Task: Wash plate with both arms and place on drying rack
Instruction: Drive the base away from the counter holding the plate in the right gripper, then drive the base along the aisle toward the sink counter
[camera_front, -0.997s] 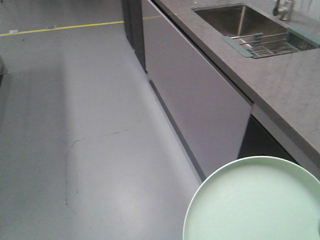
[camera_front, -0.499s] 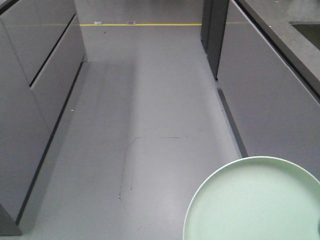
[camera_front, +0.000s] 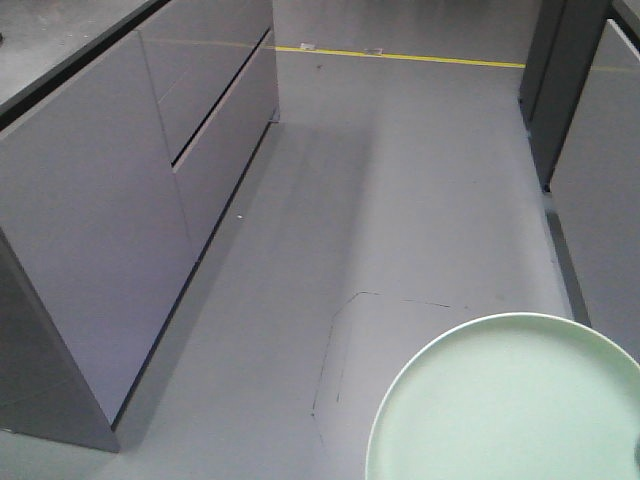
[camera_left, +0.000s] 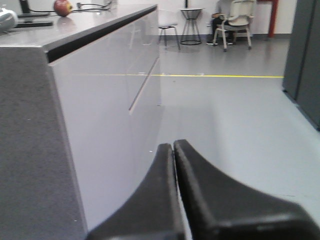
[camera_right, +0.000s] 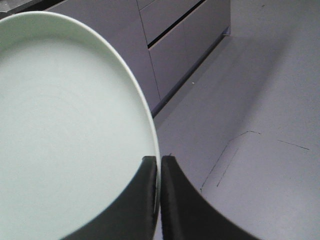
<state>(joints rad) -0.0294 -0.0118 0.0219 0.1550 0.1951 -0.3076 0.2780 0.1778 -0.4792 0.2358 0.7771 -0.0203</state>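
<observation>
Plate (camera_right: 65, 125) rim clamped in right claw (camera_right: 159, 160), left claw (camera_left: 173, 145) together, open floor (camera_front: 400, 200) ahead.

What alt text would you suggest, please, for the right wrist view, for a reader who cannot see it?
A pale mint-green plate fills the left side, its rim pinched in the black right gripper at the bottom. Behind lie a grey floor and grey cabinets with drawers.

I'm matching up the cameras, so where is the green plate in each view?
Front view: the plate fills the bottom right corner.
Left wrist view: not in it.
Right wrist view: the plate fills the left side, rim in the right gripper.
Shared landmark: the grey cabinet with the dark drawer gap.
</observation>
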